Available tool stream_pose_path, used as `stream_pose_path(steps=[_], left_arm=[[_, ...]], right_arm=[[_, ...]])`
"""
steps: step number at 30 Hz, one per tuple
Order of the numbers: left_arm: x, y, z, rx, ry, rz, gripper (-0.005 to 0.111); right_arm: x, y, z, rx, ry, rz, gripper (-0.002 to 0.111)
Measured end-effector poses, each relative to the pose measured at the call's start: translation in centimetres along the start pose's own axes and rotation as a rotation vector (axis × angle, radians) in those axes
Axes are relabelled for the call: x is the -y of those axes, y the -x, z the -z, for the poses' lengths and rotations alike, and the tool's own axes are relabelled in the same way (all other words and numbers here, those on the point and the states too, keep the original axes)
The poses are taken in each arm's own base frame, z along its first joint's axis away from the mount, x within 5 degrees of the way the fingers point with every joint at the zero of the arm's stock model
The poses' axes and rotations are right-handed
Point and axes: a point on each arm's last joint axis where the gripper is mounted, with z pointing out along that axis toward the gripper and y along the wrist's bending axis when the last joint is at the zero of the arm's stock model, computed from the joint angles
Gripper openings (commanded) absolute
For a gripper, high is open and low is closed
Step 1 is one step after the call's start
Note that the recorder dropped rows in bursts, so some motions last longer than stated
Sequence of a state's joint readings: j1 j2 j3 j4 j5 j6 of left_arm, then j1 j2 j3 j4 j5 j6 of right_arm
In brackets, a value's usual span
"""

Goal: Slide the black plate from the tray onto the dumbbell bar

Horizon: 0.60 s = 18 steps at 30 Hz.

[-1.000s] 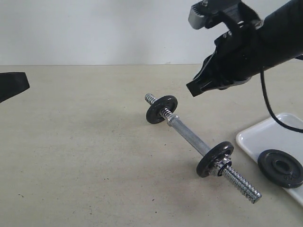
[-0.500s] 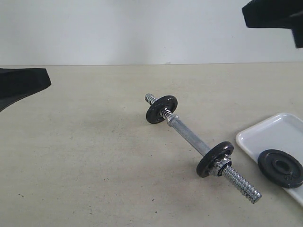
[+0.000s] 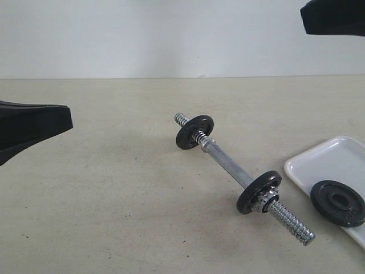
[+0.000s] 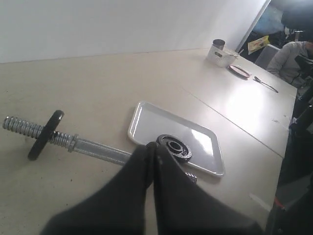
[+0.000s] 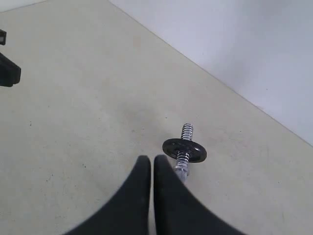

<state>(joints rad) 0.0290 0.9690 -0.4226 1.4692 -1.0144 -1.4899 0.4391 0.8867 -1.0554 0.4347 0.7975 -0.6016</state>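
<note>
Left hand (image 4: 152, 148) and right hand (image 5: 152, 158) closed, empty; black plate (image 3: 338, 203) flat on tray (image 3: 324, 161).

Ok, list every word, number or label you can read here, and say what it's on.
No text can be read in any view.
The black plate on the tray: any cast marks on its face are too blurred to read.
The yellow packet in the background: any print is too small to read.

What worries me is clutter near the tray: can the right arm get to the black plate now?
Probably yes. The black plate lies uncovered on the tray, apart from the dumbbell bar; the shut right gripper hangs high with nothing in between.
</note>
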Motion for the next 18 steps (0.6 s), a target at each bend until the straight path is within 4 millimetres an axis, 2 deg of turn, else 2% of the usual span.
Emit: stream_pose_path(steps=[7,13,18], left_arm=[[-0.2,1.2,0.1,0.121,0.019,0.065,0.004],[-0.3,4.3,0.2,0.224,0.047,0.034,0.004],[-1.2,7.1,0.6,0.277,0.200,-0.009,0.004]], right_arm=[[0.0,0.0,0.0,0.000,0.000,0.011,0.000],[0.0,0.0,0.0,0.000,0.000,0.015,0.000],[0.0,0.0,0.0,-0.004,0.003,0.017,0.000]])
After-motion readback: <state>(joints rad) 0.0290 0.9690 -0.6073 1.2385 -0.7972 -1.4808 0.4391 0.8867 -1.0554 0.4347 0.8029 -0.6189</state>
